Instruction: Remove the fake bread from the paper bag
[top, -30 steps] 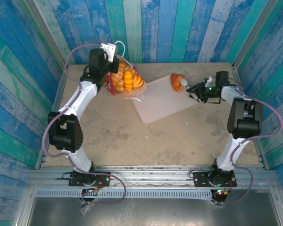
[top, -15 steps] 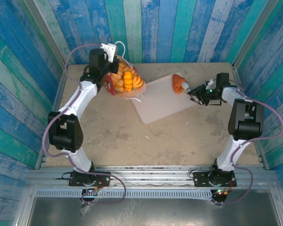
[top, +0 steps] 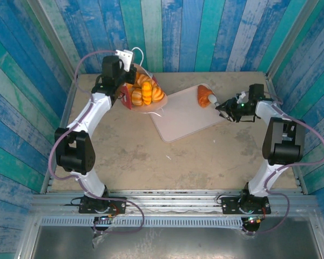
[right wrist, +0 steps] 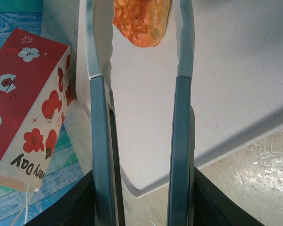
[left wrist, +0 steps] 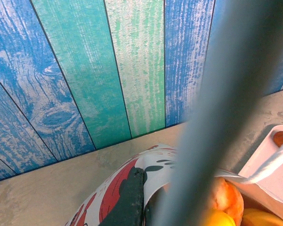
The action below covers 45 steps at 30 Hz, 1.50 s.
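Bread piece (top: 204,95) lies just beyond right tool (top: 220,104).

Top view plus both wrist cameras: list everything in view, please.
paper bag: one, red and white, far left of the table
fake bread in bag: several, orange-gold, exact count unclear
fake bread on tray: one, orange-brown, far corner of the tray
tray: one, pale, right of the bag
table: one, tan
plank walls: blue and teal, around the table
left gripper: clamped on the bag's rim
right gripper: open, beside the bread on the tray
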Each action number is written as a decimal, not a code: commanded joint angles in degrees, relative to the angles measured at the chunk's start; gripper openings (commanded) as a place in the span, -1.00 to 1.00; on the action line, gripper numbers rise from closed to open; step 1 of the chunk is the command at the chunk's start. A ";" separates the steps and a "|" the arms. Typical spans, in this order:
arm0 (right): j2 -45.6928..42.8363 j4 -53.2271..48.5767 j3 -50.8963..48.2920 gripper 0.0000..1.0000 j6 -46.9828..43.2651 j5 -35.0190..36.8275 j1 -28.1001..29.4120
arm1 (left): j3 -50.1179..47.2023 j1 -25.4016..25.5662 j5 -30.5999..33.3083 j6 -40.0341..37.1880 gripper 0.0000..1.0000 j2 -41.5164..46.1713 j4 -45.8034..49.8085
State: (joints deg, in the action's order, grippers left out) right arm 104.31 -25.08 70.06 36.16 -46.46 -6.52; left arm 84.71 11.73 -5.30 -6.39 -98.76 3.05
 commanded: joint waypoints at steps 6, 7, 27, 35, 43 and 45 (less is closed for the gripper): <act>-6.69 -2.96 -1.95 -0.09 -0.96 0.75 -0.87 | 0.61 -0.01 -1.03 -0.50 -1.00 0.81 -5.25; -7.38 -3.37 -2.12 -0.10 -1.00 0.75 -0.93 | 0.55 0.01 -1.02 -0.56 -1.00 0.84 -5.18; -12.03 -21.74 24.92 -0.17 -8.43 12.27 22.38 | 2.22 -0.04 -1.70 0.24 -1.00 -0.88 -3.79; -6.42 -30.51 38.27 -0.15 -13.38 16.56 31.71 | 4.35 -0.03 -1.63 0.58 -1.00 -2.45 -3.05; 0.32 -41.36 48.50 -0.19 -19.58 23.31 38.06 | 5.84 0.05 -1.17 0.59 -1.00 -3.85 -1.64; 1.86 -43.20 50.43 -0.20 -20.47 24.92 39.02 | 6.06 0.14 -0.83 0.25 -1.00 -4.02 -1.35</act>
State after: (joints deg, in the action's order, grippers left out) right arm 104.40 -62.74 117.54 19.00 -25.19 31.27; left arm 87.59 11.73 -6.15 -6.61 -100.77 5.10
